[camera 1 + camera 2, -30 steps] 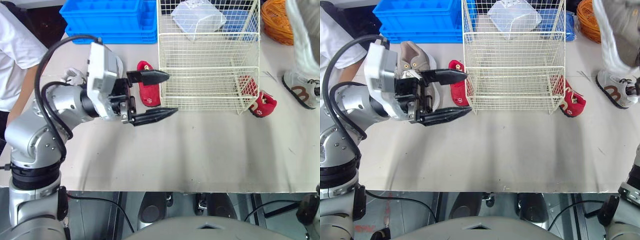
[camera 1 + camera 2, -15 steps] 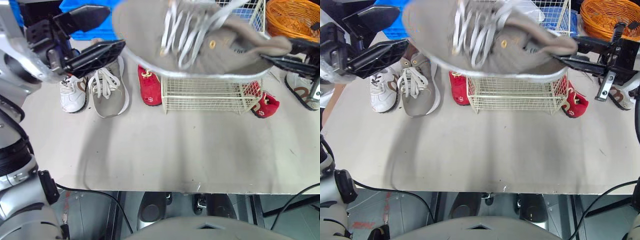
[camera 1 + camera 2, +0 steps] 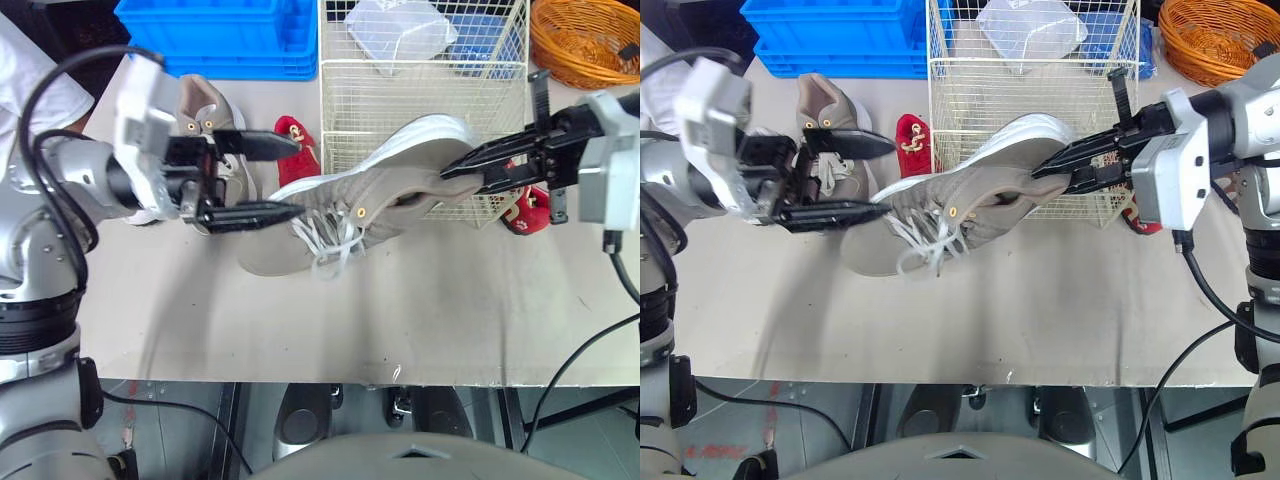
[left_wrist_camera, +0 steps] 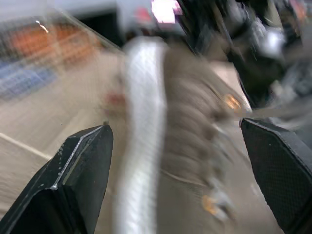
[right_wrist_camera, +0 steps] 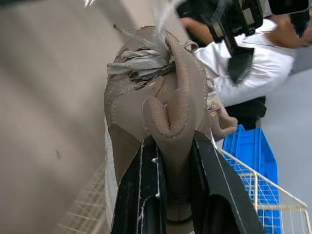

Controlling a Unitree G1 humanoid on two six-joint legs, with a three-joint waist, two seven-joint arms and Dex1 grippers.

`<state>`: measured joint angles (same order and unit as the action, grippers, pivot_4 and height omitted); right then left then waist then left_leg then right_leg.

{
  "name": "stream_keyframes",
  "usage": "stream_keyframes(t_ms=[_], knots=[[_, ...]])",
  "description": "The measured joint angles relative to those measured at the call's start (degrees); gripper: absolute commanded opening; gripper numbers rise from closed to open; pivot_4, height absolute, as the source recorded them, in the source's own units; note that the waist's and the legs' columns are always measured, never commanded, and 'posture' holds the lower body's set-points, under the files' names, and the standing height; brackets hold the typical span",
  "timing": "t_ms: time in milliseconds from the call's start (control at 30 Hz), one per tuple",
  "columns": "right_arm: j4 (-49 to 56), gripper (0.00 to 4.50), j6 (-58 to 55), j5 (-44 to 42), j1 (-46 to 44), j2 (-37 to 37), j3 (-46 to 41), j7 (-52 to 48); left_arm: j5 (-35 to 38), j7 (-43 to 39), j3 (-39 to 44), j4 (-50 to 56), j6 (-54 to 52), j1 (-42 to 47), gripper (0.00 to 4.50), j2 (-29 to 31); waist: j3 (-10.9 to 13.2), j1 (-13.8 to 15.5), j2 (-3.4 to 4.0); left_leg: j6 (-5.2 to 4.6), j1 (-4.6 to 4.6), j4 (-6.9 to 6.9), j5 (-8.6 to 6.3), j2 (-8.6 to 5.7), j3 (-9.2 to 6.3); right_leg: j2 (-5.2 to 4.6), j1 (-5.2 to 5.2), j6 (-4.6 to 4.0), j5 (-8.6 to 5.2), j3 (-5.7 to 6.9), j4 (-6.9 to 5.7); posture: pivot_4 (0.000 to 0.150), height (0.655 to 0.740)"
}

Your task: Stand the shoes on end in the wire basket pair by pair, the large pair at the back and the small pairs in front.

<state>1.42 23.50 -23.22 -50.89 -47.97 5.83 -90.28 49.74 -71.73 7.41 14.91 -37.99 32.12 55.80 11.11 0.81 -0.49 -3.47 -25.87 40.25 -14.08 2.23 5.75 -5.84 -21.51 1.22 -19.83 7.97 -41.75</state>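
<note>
Arms reach inward: R fingers [image 3: 480, 166] clamp tan shoe [image 3: 350, 200] heel, L fingers [image 3: 255, 211] wide by toe.

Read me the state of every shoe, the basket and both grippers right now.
Held sneaker: heel raised, tilted, laces dangling.
Right gripper: shut on held sneaker's heel.
Left gripper: open by its toe.
Second sneaker: sole down on table.
Left red shoe: on table, outside basket.
Right red shoe: same.
Basket: upright.

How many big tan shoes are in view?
2. One tan shoe hangs from the right end effector before the wire basket; the other tan shoe lies on the table by the blue crate.
</note>
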Motion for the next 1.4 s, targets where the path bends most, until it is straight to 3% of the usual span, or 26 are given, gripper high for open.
stream_keyframes(t_ms=[167,367,467,767,967,1000,1133,1267,1400], knots=[[-2.91,0.01,6.55,0.42,-2.99,0.04,4.32,-0.22,-8.41,-7.57,-8.61,-2.48,3.91,3.68,4.50,1.05,0.02,-0.13,-0.02,0.00,-0.05,0.03,0.00,0.02,0.01,0.03,-0.07,0.00,0.00,-0.01,-0.06,0.150,0.6860],[-3.71,0.01,4.93,0.19,-3.96,0.74,5.12,-0.30,-16.10,-13.49,-14.71,-6.96,9.49,10.41,4.50,-1.11,0.02,-0.18,-0.02,0.00,-0.05,0.06,0.00,0.03,0.03,0.04,-0.08,0.00,0.00,-0.02,-0.09,0.150,0.6860],[-3.48,0.00,1.76,0.12,-4.03,0.98,5.66,-0.29,-18.52,-14.84,-16.41,-8.33,10.40,11.99,3.68,-2.29,0.03,-0.17,-0.02,0.00,-0.06,0.06,0.00,0.03,0.02,0.03,-0.08,0.00,0.00,-0.02,-0.10,0.150,0.6860],[0.78,0.00,-9.16,-0.80,-4.70,1.64,5.75,0.40,-24.91,-18.08,-19.16,-9.91,12.70,15.03,0.12,-4.12,0.04,-0.14,-0.03,0.00,-0.09,0.06,0.00,0.03,0.01,0.02,-0.10,-0.01,0.00,0.01,-0.09,0.150,0.6860],[0.91,0.00,-9.69,-0.72,-5.85,2.15,4.90,0.40,-25.70,-18.15,-18.20,-10.15,12.56,15.53,0.01,-5.43,0.04,-0.15,-0.03,0.00,-0.09,0.06,0.00,0.03,0.00,0.01,-0.10,0.00,0.00,0.02,-0.09,0.150,0.6860],[0.90,0.89,-9.83,-0.71,-5.86,1.89,4.34,0.46,-25.54,-17.73,-17.48,-10.45,12.14,15.51,0.01,-6.13,0.04,-0.10,-0.03,0.00,-0.09,0.06,0.01,0.03,-0.01,0.01,-0.09,-0.01,0.00,0.02,-0.09,0.150,0.6860],[2.09,2.57,-12.82,-2.74,-6.01,1.34,0.12,2.21,-23.44,-15.00,-15.67,-10.73,9.25,14.59,0.01,-8.88,0.05,-0.03,-0.05,0.00,-0.11,0.07,0.01,0.02,-0.03,-0.03,-0.07,-0.01,0.01,0.05,-0.08,0.150,0.6860],[5.57,4.44,-21.68,-6.10,-2.53,-1.83,-6.01,8.30,-15.87,-6.81,-8.92,-7.47,3.32,10.74,0.01,-14.44,0.06,-0.04,-0.07,0.00,-0.14,0.07,0.01,0.02,-0.12,-0.07,-0.03,-0.02,0.01,0.14,-0.08,0.150,0.6860],[8.60,4.44,-33.10,-11.26,2.07,-4.11,-11.59,15.35,-10.43,-1.61,-3.76,-3.65,0.16,8.82,0.01,-15.69,0.05,-0.15,-0.05,-0.01,-0.11,0.05,0.01,0.01,-0.11,-0.08,0.01,-0.02,0.01,0.15,-0.09,0.150,0.6860]])
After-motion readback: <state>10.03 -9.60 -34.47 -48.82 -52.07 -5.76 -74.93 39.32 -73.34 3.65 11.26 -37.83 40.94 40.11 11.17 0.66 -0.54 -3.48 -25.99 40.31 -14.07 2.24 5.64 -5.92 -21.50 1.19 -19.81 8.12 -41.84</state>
